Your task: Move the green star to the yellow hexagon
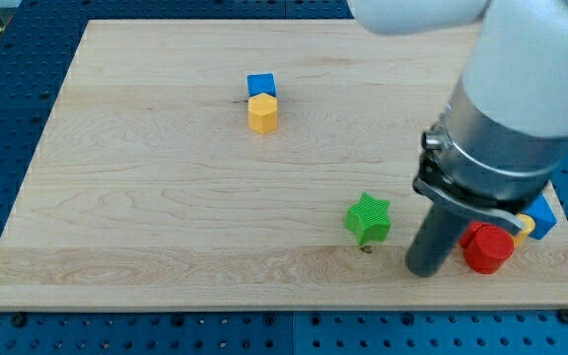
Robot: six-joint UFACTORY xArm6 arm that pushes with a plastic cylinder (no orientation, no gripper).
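Note:
The green star [368, 218] lies on the wooden board toward the view's bottom right. The yellow hexagon [262, 113] sits in the upper middle, touching a blue cube [261, 85] just above it. My tip [427, 268] is down on the board to the right of the green star and slightly lower, with a small gap between them. The arm's large grey and white body covers the view's upper right.
A red block [487, 248] sits just right of my tip. A blue block [540, 216] and a small yellow piece [525, 226] lie beside it, partly hidden by the arm. The board's right and bottom edges are close.

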